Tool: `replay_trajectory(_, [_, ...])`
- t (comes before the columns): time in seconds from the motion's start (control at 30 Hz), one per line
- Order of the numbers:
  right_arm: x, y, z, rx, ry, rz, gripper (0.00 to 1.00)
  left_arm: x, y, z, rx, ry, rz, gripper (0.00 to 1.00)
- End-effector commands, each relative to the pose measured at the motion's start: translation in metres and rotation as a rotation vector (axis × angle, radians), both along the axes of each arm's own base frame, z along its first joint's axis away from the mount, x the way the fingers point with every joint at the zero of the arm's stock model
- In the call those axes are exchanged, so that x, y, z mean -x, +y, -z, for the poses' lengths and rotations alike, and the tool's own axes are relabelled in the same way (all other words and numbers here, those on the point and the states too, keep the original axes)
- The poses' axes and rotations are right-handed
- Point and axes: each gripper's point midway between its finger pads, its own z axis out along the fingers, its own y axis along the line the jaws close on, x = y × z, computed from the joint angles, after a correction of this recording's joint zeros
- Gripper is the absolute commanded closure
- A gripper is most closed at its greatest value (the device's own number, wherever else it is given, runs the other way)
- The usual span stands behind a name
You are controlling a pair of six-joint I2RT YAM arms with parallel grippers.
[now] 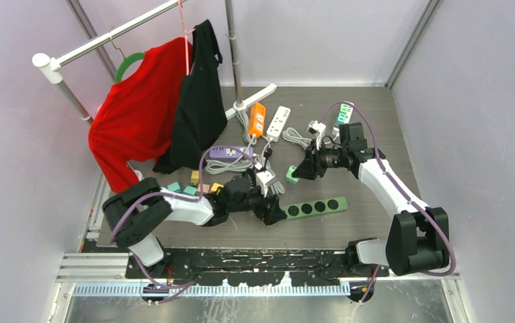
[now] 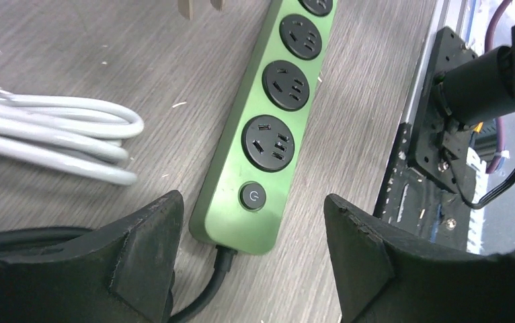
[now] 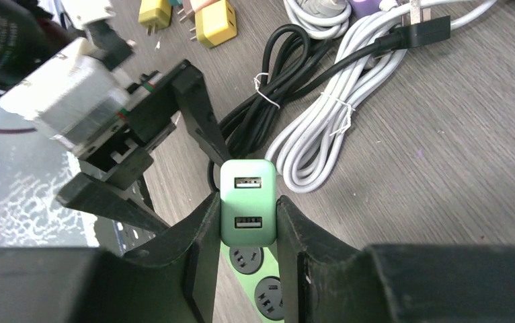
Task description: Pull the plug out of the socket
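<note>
A dark green power strip (image 1: 317, 207) lies on the table with all its sockets empty. My left gripper (image 1: 273, 212) is open, and its fingers straddle the strip's switch end (image 2: 253, 196) without touching it. My right gripper (image 1: 303, 171) is shut on a light green USB plug (image 1: 292, 174) and holds it in the air above and behind the strip. In the right wrist view the plug (image 3: 247, 202) sits between the two fingers, clear of the strip (image 3: 249, 281) below. Two metal prongs (image 2: 197, 8) show at the top edge of the left wrist view.
Orange (image 1: 257, 120), white (image 1: 278, 122), purple (image 1: 230, 153) and white-green (image 1: 344, 114) strips lie behind, with coiled white cables (image 3: 322, 128) and a black cable (image 3: 268, 101). Small yellow adapters (image 3: 216, 23) sit at left. A rack holds a red shirt (image 1: 137, 114) and a black garment (image 1: 197, 101).
</note>
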Motion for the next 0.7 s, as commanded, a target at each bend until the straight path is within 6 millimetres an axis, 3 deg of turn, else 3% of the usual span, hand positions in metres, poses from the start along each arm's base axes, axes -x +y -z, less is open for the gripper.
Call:
replay_trajectory(0.0, [-0.018, 0.005, -0.025, -0.065, 0.027, 0.060, 0.99, -0.008, 0.020, -0.019, -0.072, 0.020, -0.101, 0.24])
replay_trajectory(0.2, [-0.023, 0.008, -0.026, -0.104, 0.122, 0.113, 0.99, -0.020, 0.039, -0.049, -0.130, 0.026, -0.174, 0.14])
replay_trajectory(0.33, [-0.026, 0.009, -0.025, -0.123, 0.169, 0.137, 0.99, -0.029, 0.047, -0.070, -0.083, 0.079, -0.229, 0.00])
replay_trajectory(0.47, [-0.027, 0.011, -0.021, -0.140, 0.228, 0.148, 0.99, -0.044, 0.057, -0.081, -0.071, 0.116, -0.352, 0.01])
replay_trajectory(0.67, [-0.028, 0.014, -0.015, -0.159, 0.311, 0.145, 0.99, -0.051, 0.063, -0.092, -0.093, 0.128, -0.410, 0.01])
